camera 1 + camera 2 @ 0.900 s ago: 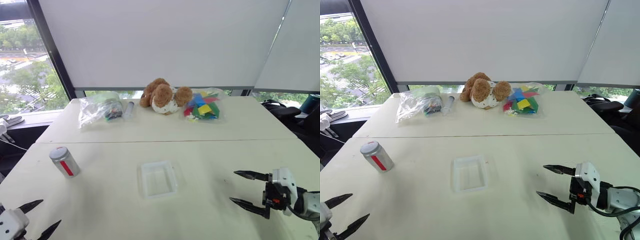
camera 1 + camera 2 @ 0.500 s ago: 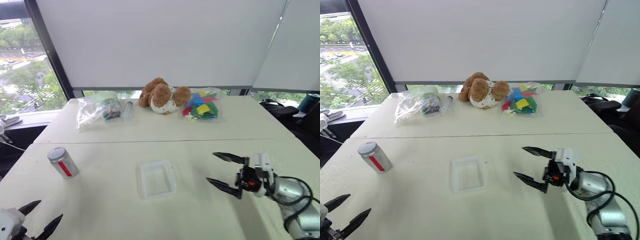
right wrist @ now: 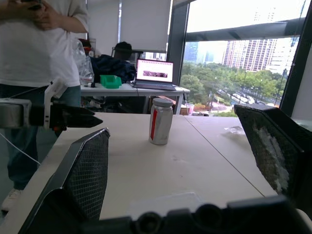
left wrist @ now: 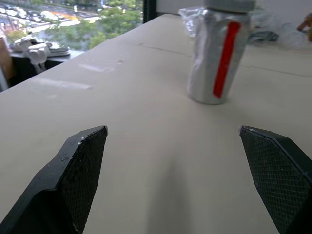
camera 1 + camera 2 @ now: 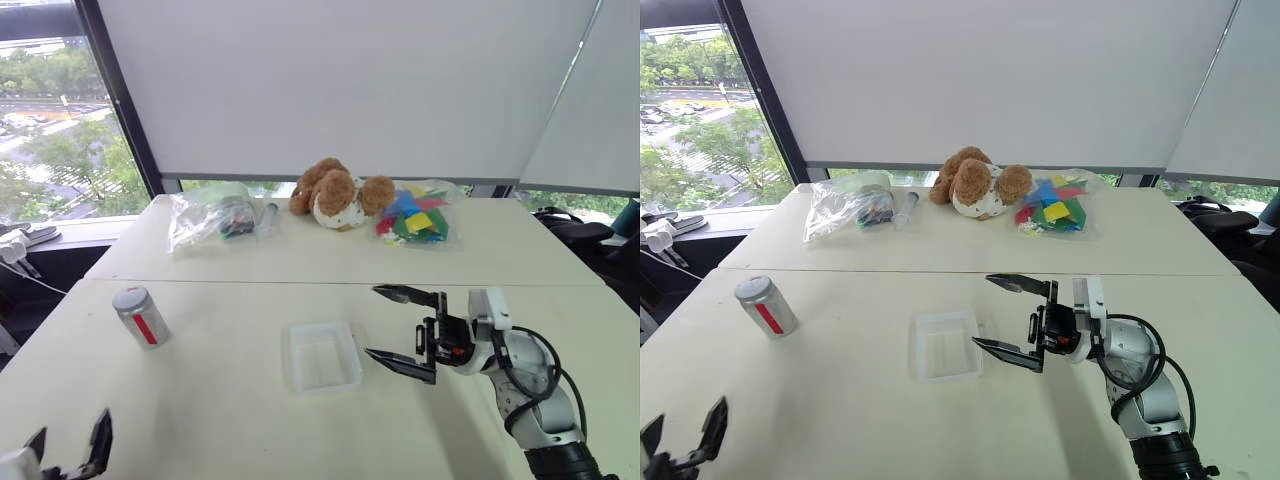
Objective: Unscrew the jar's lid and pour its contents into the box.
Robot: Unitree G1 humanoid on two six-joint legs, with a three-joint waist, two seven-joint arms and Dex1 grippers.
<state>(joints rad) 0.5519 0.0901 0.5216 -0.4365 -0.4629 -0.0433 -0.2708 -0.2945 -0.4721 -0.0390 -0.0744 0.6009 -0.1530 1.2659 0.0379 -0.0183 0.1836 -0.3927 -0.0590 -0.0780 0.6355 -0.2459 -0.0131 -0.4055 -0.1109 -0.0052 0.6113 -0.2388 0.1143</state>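
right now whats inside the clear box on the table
The box looks empty: through its clear plastic you see just the table. The jar stands apart with its lid on, hiding its contents.

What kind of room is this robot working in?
Probably an office or lab on an upper floor. Big windows with roller blinds look down on trees and a street; behind a standing person there is a desk with an open laptop. The robot works at pale tables.

Bright, even daylight comes through the windows [image 5: 70, 130] behind the desk [image 5: 230, 400]; shadows are faint, and wrist views blur up close.
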